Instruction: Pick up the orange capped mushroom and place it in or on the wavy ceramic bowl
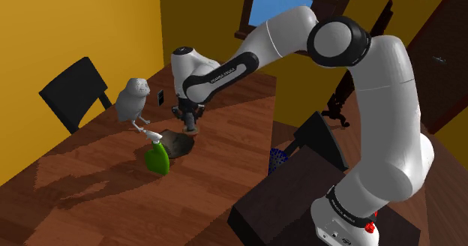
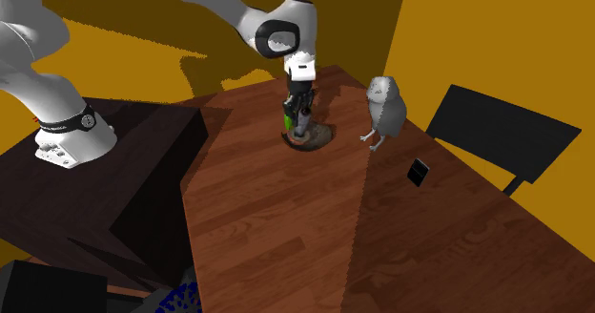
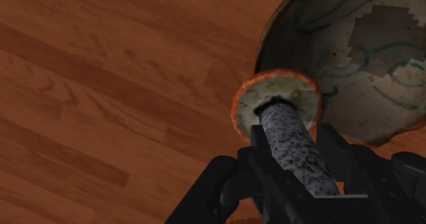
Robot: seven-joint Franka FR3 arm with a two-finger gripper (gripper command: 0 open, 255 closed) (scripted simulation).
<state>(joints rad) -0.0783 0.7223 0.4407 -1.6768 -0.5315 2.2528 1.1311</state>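
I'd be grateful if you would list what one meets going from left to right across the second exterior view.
Robot base → bowl → owl figure → black card → chair. The gripper, holding the mushroom, overlaps the bowl, so I leave it out.

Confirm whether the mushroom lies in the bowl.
No, the gripper holds the mushroom by its stem, cap near the bowl's rim.

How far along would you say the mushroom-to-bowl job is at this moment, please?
The pick looks done: the gripper is shut on the mushroom, clasping its speckled stem, orange-rimmed cap downward. In hand: the carry, with the cap at the rim of the wavy bowl, not over its middle. Left: centre it over the bowl, lower and release.
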